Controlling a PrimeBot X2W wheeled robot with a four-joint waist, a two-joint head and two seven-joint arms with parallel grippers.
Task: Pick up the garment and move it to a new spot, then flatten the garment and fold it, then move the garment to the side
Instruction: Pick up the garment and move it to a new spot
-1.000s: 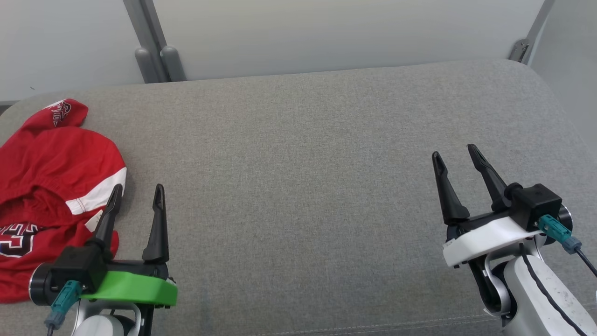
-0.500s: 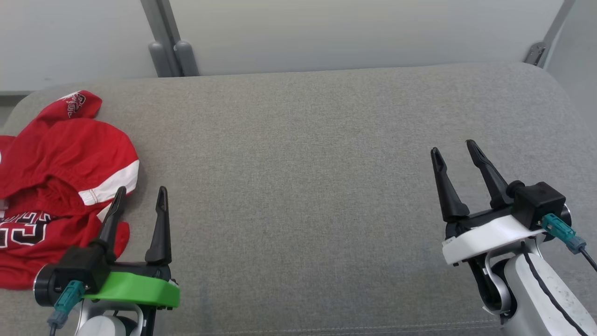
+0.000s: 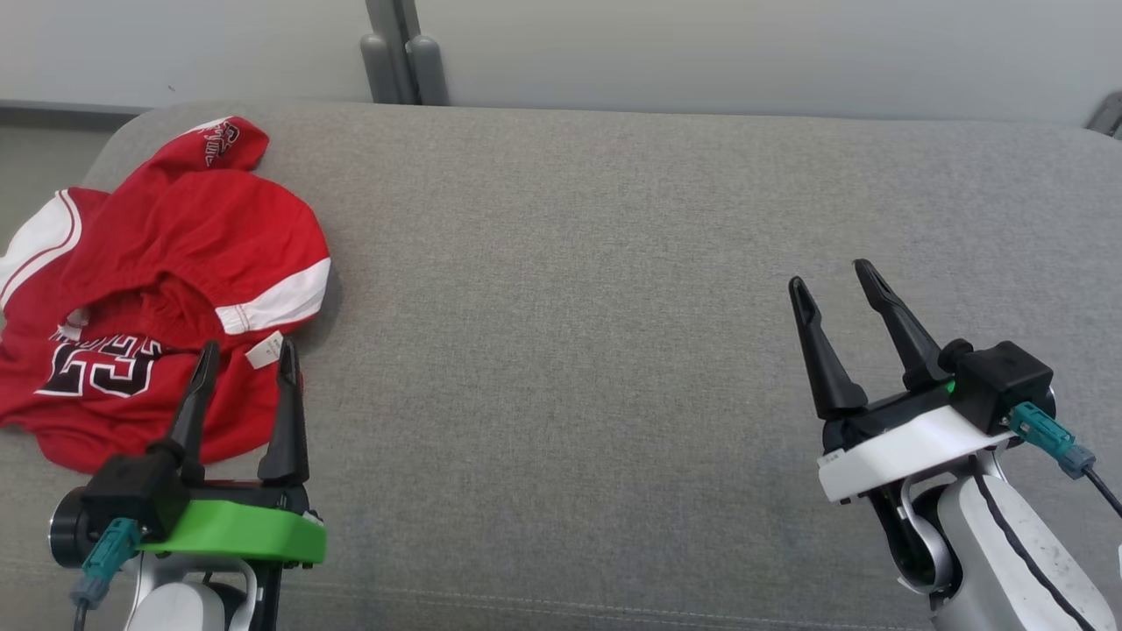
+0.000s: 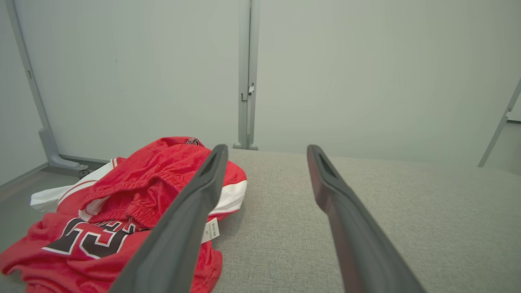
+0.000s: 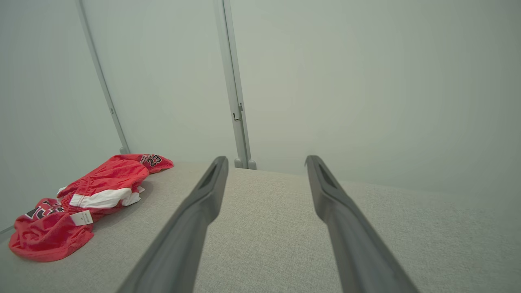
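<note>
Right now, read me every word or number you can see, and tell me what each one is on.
"23": big black numerals on the red garment, upside down in the head view.
"23": small logo on the garment's far end; the script above it is too blurred.
White tag: print too small to read.

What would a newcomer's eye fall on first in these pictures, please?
The crumpled red garment with white trim and black lettering lies bunched at the left end of the grey fabric-covered surface. The green-based left gripper hovers open at its near edge, while the white-based right gripper stands open far to the right over bare fabric.
</note>
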